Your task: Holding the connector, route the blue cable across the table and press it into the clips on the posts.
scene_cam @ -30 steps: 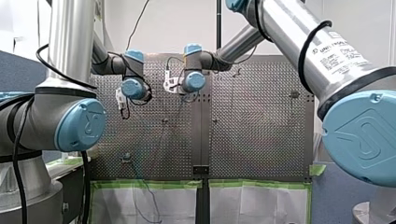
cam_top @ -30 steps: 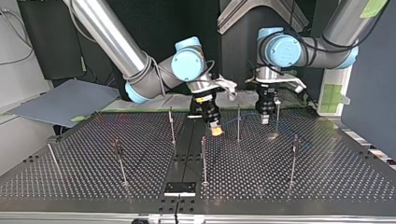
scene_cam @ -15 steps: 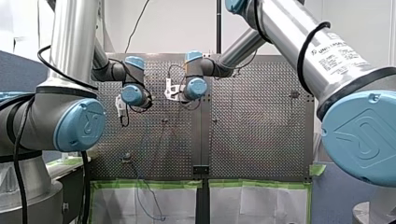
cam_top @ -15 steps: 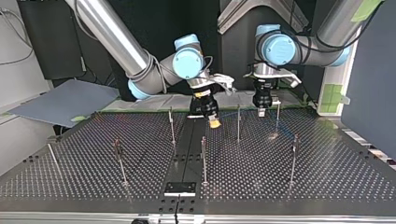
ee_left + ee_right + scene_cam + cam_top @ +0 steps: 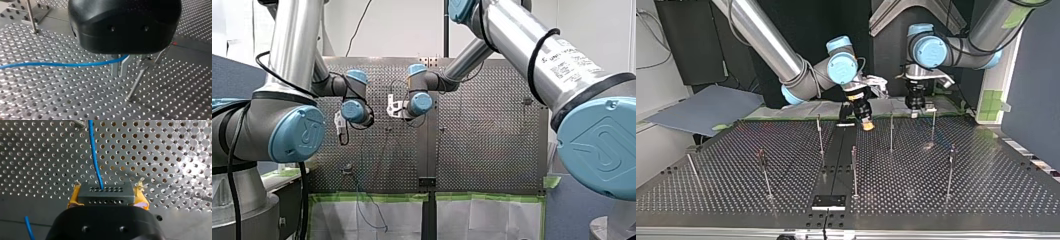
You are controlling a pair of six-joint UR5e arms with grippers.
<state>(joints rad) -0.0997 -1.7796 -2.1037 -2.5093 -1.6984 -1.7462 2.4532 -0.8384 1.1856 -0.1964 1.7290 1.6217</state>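
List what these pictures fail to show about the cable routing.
The clips on the posts: too small in the top view; whether any holds the blue cable cannot be told.
The cable's far run: cut off by the edge in the right wrist view, ahead of the connector.
Finger roots of my left gripper: hidden by its housing, left wrist view.
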